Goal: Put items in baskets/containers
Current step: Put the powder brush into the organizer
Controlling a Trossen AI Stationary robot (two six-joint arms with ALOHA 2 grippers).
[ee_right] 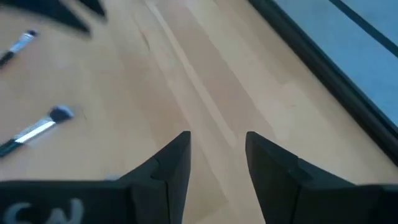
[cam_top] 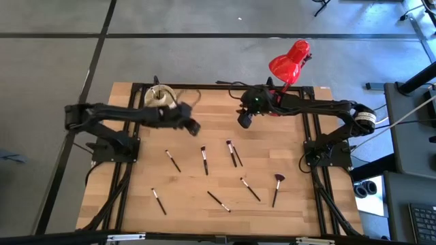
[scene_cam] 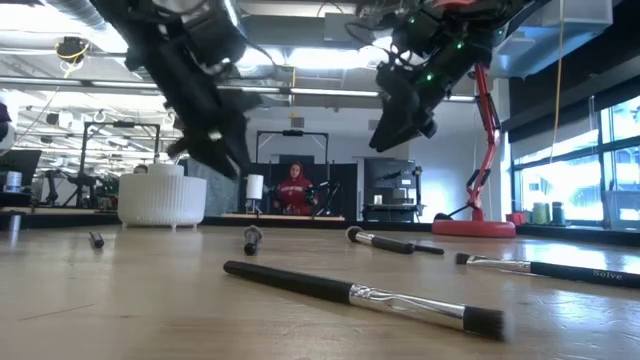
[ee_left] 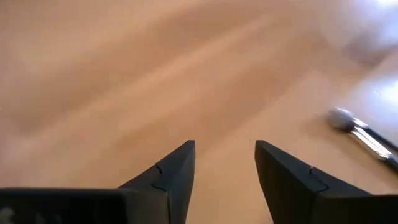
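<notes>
The tabletop [cam_top: 136, 204] is pale wood in long planks, smooth with a soft sheen. The brushes [scene_cam: 360, 292] have matt dark handles, shiny metal ferrules and soft bristle tips. The cup [scene_cam: 161, 201] looks like matt cream plastic with a ribbed wall. The lamp [cam_top: 289, 60] is glossy red. The fingers [ee_right: 171, 165] look like matt dark plastic.

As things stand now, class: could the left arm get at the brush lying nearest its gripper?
Probably yes. The left gripper hangs open and empty above the table, and the nearest brush lies alone on bare wood, apart from the other brushes. The right gripper waits well off to the side.
</notes>
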